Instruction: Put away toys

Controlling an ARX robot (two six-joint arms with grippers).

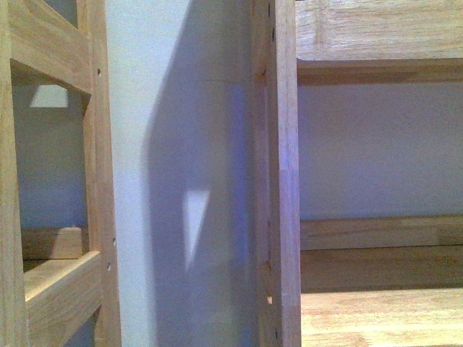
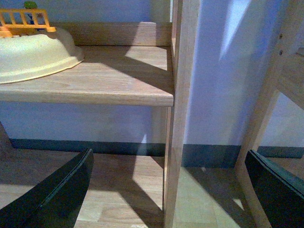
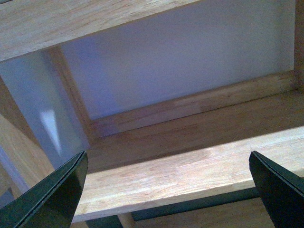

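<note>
What looks like a toy shows only in the left wrist view, partly cut off, so its heading and its long axis cannot be told from here. The front view sits close against wooden shelving: a pale upright (image 1: pixel 278 173) runs down the middle, with a shelf board (image 1: pixel 380 318) to its right, another board (image 1: pixel 376 32) above it, and a white wall (image 1: pixel 181 144) crossed by a slanting shadow between this unit and a second wooden frame (image 1: pixel 94 166) at the left. Neither arm appears there. In the left wrist view the left gripper (image 2: pixel 173 190) stands spread wide, its two dark fingers (image 2: pixel 52 194) at the lower corners with nothing between them — behind it are a post (image 2: pixel 178 114), a shelf (image 2: pixel 109 78) and a wood floor (image 2: pixel 123 190). On that shelf rests the toy's cream, basin-like part, seemingly turned rim-down, though the crop makes that unsure, and beside its top is an orange slatted plastic piece (image 2: pixel 26 19), with a small green thing (image 2: pixel 31 4) just behind. In the right wrist view the right gripper (image 3: pixel 168 190) is likewise released, its fingers (image 3: pixel 57 194) far apart and empty, facing a shelf edge (image 3: pixel 190 175) and the white back wall (image 3: pixel 180 57).
</note>
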